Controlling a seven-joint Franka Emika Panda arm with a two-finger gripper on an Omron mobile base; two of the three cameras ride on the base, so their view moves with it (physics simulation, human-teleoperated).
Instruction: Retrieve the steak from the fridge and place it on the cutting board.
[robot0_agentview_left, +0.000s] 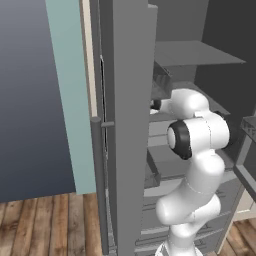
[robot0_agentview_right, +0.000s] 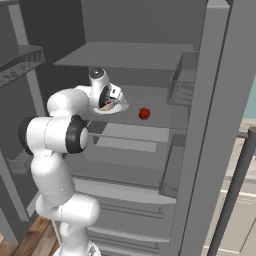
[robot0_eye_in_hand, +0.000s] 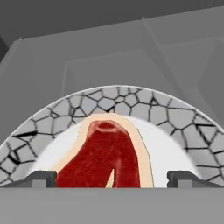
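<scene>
Steak (robot0_eye_in_hand: 107, 153) on crackle-rimmed plate (robot0_eye_in_hand: 144, 107), fridge (robot0_agentview_right: 150, 60) shelf; red ball (robot0_agentview_right: 144, 113) beside.

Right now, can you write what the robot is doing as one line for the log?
stage: reaching into fridge | gripper: open, either side of steak | steak: on plate, not gripped | red ball: same shelf

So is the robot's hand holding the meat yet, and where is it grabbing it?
Not yet. The gripper is open, with one fingertip on each side of the steak, which lies on a plate in the fridge.
</scene>
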